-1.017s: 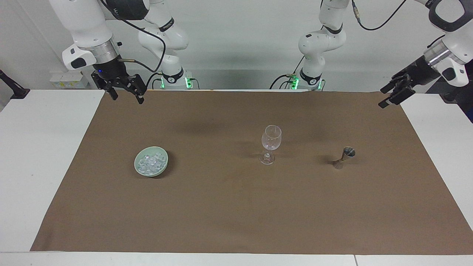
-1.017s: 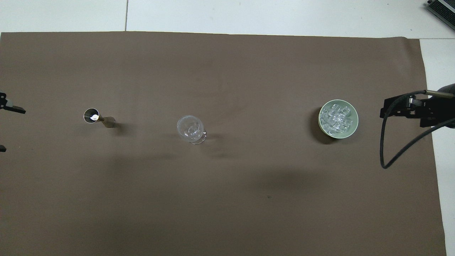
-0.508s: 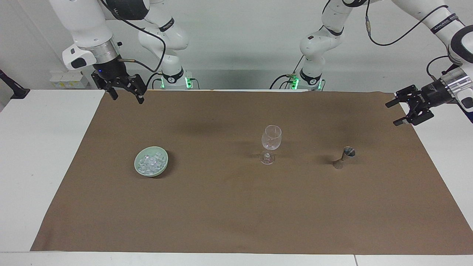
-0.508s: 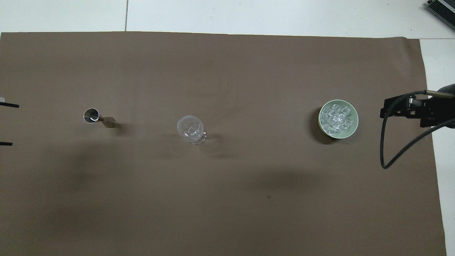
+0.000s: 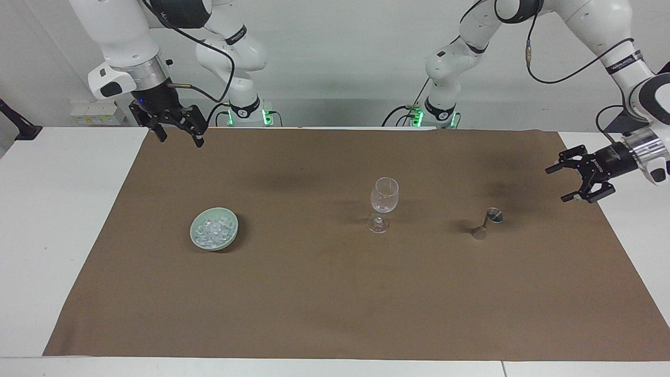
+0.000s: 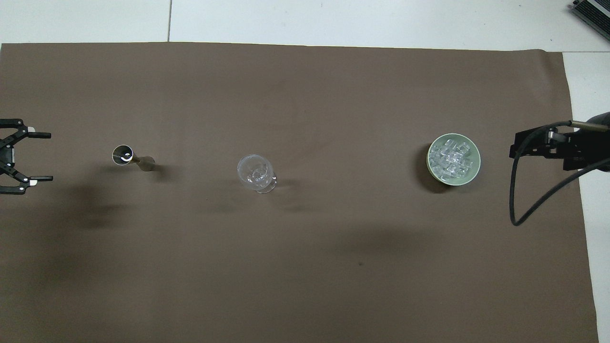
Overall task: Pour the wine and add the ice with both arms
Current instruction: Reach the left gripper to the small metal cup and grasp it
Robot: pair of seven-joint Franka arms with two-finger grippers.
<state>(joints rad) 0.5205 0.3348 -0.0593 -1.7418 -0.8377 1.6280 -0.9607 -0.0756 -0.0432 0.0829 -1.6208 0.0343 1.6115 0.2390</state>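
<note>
Fingers, left gripper point(image 5: 561, 183): spread apart, empty, raised over the mat's edge, pointing toward the metal measuring cup point(image 5: 488, 222).
Fingers, right gripper point(image 5: 179, 136): apart, empty, over the mat's edge.
Ice point(image 5: 213, 230): in the green bowl point(image 5: 214, 245), well below the right fingers.
Wine glass point(image 5: 383, 203): between cup and bowl.

White table point(image 5: 52, 220), brown mat point(image 5: 335, 293) on it, bearing green bowl point(image 5: 232, 233), wine glass point(image 5: 384, 203), metal jigger point(image 5: 487, 223)

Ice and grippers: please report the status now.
Left gripper open, empty, over mat edge beside jigger. Right gripper open, waiting. Ice in green bowl, glass empty. Nothing in the way.
</note>
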